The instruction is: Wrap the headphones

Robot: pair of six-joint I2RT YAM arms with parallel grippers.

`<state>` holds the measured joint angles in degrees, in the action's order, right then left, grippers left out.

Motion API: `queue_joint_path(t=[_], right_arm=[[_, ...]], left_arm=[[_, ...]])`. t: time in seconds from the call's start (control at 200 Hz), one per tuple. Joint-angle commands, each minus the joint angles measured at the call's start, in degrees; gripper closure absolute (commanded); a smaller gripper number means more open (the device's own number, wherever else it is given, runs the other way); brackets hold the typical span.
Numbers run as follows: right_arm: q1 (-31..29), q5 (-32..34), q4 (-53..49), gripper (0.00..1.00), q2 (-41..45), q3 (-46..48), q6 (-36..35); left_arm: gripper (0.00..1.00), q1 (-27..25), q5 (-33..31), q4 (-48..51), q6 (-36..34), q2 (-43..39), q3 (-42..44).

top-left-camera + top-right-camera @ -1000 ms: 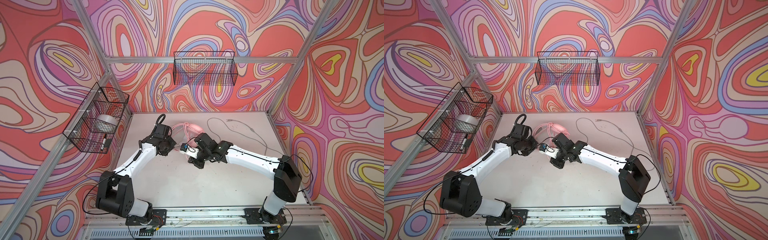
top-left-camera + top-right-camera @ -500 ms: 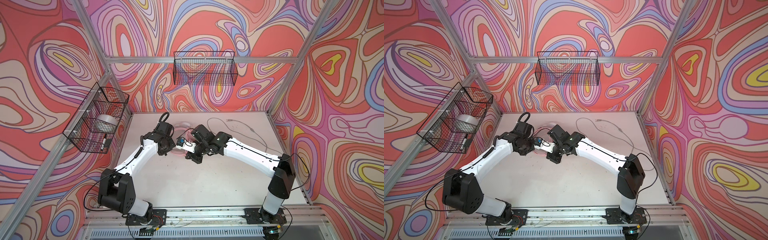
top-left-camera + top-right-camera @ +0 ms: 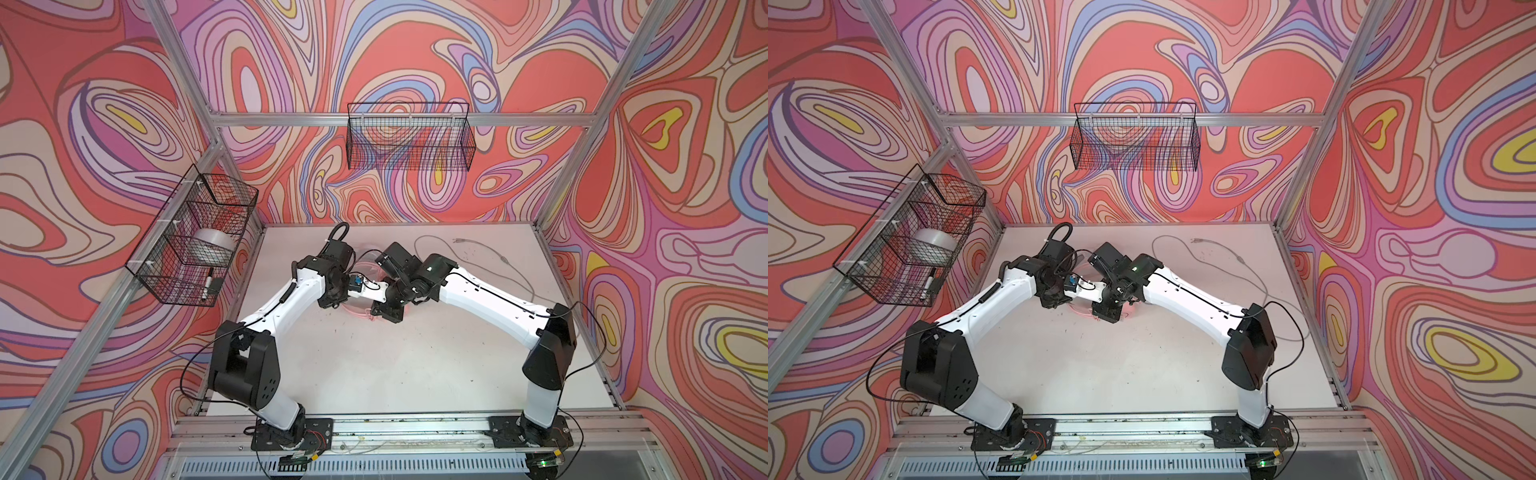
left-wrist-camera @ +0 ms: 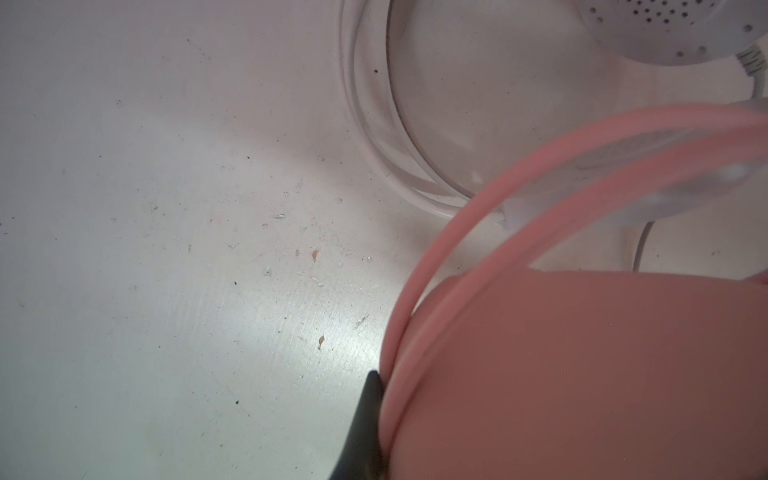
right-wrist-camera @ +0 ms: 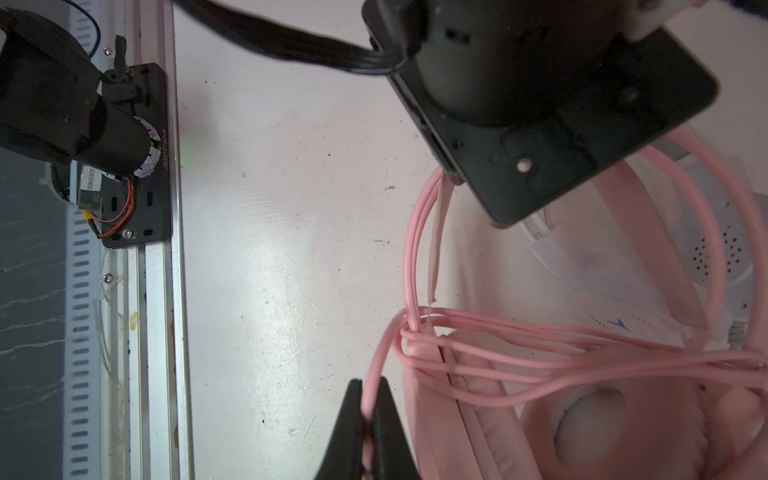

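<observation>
Headphones: pink over-ear headset (image 5: 602, 419) is held above the white tabletop (image 5: 291, 257), lower right of the right wrist view, its padded band beside the cup. A white perforated headset (image 5: 717, 253) lies beyond it at the right edge, with pink strands crossing over it.
Top views: in both, the pair sits just below the frame's centre, almost wholly hidden under the two wrists that meet there.
Cable: thin pink cable (image 5: 540, 359) crosses the pink headset in several strands, bunched at the band; other strands rise toward the upper middle of the frame.
Right arm: right gripper (image 5: 369, 401), bottom centre, is clamped tight on one pink strand.
Left arm: left gripper (image 4: 382, 384) is closed; one black finger (image 4: 361, 428) shows at bottom centre, pressed to pink strands beside the pink cup; the second finger is hidden.
Loose lead: grey-white cable (image 3: 478, 253) snakes across the table's upper right, apart from both arms.
Walls: black wire back-wall basket (image 3: 409, 143) upper centre; black wire side basket (image 3: 166, 266) at left, a pale roll (image 3: 214, 246) inside.
</observation>
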<state>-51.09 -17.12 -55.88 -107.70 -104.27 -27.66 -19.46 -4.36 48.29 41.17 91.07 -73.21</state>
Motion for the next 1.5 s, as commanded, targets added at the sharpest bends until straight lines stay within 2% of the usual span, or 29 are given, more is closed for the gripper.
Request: queue_joint_path(t=[0.0,0.205,0.796,1.282,1.498], right_arm=[[-0.3,1.4,-1.3,1.00,-0.8,-2.2,-3.2],[-0.4,1.5,-0.3,1.00,-1.2,-2.4,-5.3],[-0.5,6.6,6.9,1.00,2.2,4.7,-13.9],[-0.4,9.4,23.0,1.00,5.9,15.4,-15.2],[0.7,8.7,28.1,1.00,8.8,19.5,-13.8]], left_arm=[[1.00,-0.3,-1.0,2.0,-2.2,1.5,-2.8],[1.00,-1.3,-1.5,4.0,-4.7,3.7,-4.5],[1.00,-2.6,-1.6,7.7,-12.0,7.8,-7.0],[1.00,-3.0,2.4,6.0,-14.6,7.5,-5.7],[1.00,-3.1,5.2,4.4,-15.4,6.2,-4.8]])
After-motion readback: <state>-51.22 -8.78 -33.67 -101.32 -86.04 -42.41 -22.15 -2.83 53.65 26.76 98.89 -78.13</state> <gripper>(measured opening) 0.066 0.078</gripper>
